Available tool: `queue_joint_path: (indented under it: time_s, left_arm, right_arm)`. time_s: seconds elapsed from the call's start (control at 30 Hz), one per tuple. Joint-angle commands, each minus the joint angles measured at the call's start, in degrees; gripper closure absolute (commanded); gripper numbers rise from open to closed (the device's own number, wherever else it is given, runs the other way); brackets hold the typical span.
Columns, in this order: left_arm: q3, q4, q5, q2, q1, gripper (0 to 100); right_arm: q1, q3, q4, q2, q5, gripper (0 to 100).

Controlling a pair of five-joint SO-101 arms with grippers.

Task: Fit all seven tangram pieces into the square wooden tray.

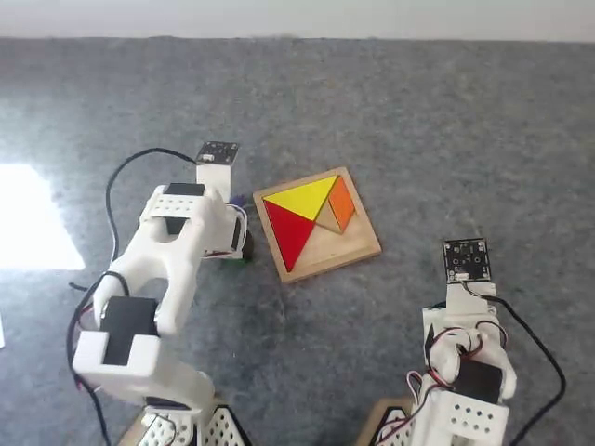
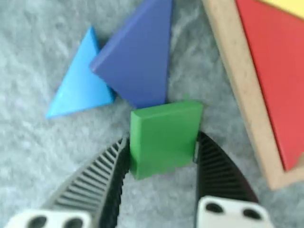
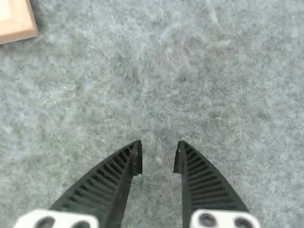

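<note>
The square wooden tray (image 1: 358,251) holds a yellow triangle (image 1: 302,197), a red triangle (image 1: 288,232) and an orange piece (image 1: 342,203). Just left of the tray, my left gripper (image 2: 161,149) is part open around a green square (image 2: 164,137), with a finger at each side but not yet gripping it. A dark blue triangle (image 2: 140,61) touches the square's far edge, and a light blue triangle (image 2: 80,83) lies beside it. The tray's rim (image 2: 237,71) and the red triangle (image 2: 270,71) lie close by. My right gripper (image 3: 157,156) hovers open over bare carpet, nothing between its fingers.
Grey carpet covers the table. The left arm (image 1: 172,251) hides most of the loose pieces in the high view. The right arm (image 1: 460,362) stands at the near right, and a tray corner (image 3: 14,19) lies well beyond its gripper.
</note>
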Motion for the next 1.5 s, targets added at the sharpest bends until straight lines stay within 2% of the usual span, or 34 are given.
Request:
queue_joint_path:
  time_s: [0.0, 0.13, 0.3, 0.47, 0.73, 1.0, 1.47]
  left_arm:
    - [-2.24, -2.46, 0.79, 0.00, 0.97, 79]
    - [-2.77, -1.67, 0.62, -0.09, 1.67, 82]
    - [-6.55, 2.46, 0.79, -0.18, 2.37, 82]
    - [-13.05, 7.56, 0.44, -0.18, 2.81, 75]
    - [-13.23, 7.47, 0.88, 0.53, 7.03, 87]
    - [-13.58, 7.56, -0.26, 0.09, 3.69, 80]
    - [-11.21, 7.03, -4.13, 4.22, 2.55, 79]
  right_arm:
    - [-0.48, 0.97, -0.22, -0.48, 0.53, 86.4]
    - [-0.48, 0.97, -0.22, -0.48, 0.53, 86.4]
    - [-0.48, 0.97, -0.22, -0.48, 0.62, 86.4]
    - [-0.48, 0.97, -0.22, -0.48, 0.70, 86.4]
    - [-0.48, 0.97, -0.22, -0.48, 0.79, 86.4]
    - [-0.48, 0.97, -0.22, -0.48, 0.79, 86.5]
    - [-0.48, 0.97, -0.22, -0.48, 0.79, 86.5]
